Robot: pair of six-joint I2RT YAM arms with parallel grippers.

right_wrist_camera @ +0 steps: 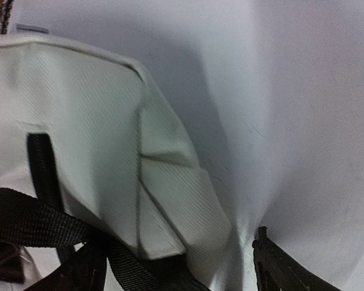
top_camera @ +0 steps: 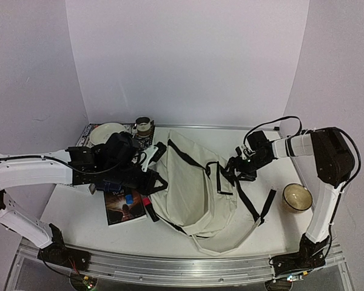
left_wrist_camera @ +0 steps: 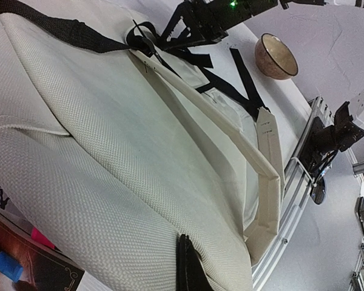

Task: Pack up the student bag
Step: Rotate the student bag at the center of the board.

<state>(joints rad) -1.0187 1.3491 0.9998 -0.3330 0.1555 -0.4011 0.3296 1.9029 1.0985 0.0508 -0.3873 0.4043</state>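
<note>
Cream student bag [top_camera: 194, 188] lies between the closed left hand [top_camera: 150, 159] (at its edge) and the right hand [top_camera: 234, 172], jaws spread wide.

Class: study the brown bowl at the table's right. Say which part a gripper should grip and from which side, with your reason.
Grip the bowl by its rim, from straight above, one finger inside and one outside. It stands upright with its mouth open, its rounded wall gives no flat sides, and it stands apart from the bag, so the whole rim looks free.
</note>
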